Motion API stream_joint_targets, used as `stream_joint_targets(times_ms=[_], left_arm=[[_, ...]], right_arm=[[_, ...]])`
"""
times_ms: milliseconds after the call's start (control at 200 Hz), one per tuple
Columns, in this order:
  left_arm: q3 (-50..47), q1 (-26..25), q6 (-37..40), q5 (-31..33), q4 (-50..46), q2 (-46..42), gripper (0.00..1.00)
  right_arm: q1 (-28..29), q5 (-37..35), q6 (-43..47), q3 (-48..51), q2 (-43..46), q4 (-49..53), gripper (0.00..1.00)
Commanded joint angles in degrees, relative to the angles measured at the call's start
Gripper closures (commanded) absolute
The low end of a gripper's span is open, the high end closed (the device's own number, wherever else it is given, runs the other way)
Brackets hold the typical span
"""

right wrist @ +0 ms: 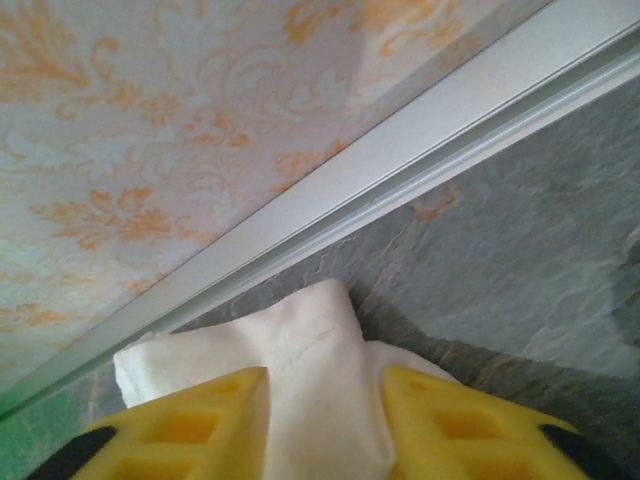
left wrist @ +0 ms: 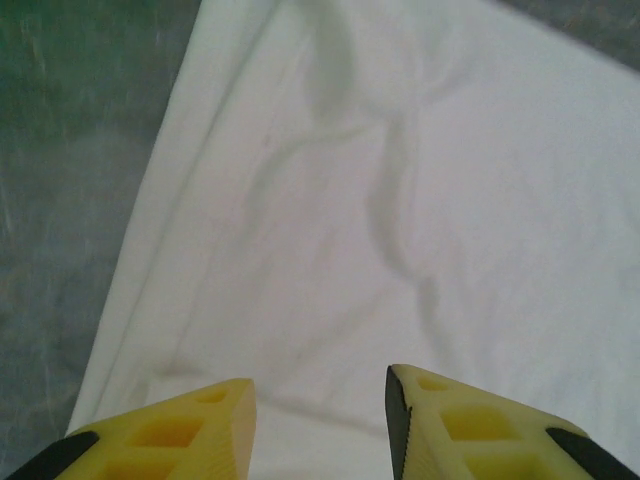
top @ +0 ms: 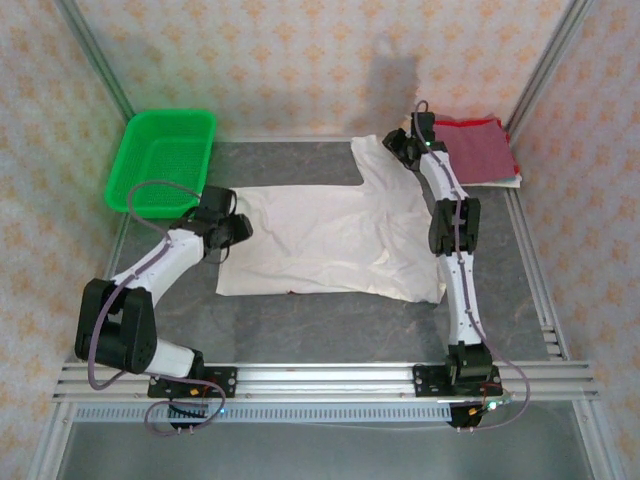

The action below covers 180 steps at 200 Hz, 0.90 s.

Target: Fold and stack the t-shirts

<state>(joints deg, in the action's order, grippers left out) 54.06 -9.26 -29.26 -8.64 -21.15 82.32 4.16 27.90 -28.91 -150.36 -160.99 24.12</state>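
Observation:
A white t-shirt (top: 330,240) lies spread flat across the middle of the table, plain side up. My left gripper (top: 240,228) sits at its left edge. In the left wrist view the left gripper (left wrist: 320,400) stands open, its fingers apart just above the white t-shirt (left wrist: 400,200). My right gripper (top: 402,147) is at the far sleeve. In the right wrist view the right gripper (right wrist: 325,400) has its yellow fingers still apart, closing around the t-shirt's sleeve (right wrist: 310,340). A dark red t-shirt (top: 480,150), folded square, lies at the back right.
A green mesh basket (top: 165,160) stands at the back left. An aluminium frame rail (right wrist: 400,170) and the patterned wall run right behind the sleeve. More frame rails (top: 330,378) line the near edge and the sides of the grey table.

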Motion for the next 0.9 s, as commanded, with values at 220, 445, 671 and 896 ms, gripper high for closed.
stream_joint_targets(times_ms=[220,445,671,896], left_arm=[[22.5,2.1,7.0,5.5,-10.7,15.4,0.57],[36.9,4.0,7.9,7.3,-16.1,28.2,0.43],[55.6,4.8,10.0,8.1,-26.1,42.7,0.38],[70.2,5.0,10.2,10.0,-33.6,53.0,0.38]], right_arm=[[0.0,-1.6,0.9,-4.2,-1.6,2.2,0.86],[-0.9,-2.6,-0.7,-4.1,3.5,4.9,1.0],[-0.9,-2.8,0.2,-2.8,10.8,8.4,1.0],[-1.1,-5.6,1.3,-1.4,16.4,11.5,1.0]])
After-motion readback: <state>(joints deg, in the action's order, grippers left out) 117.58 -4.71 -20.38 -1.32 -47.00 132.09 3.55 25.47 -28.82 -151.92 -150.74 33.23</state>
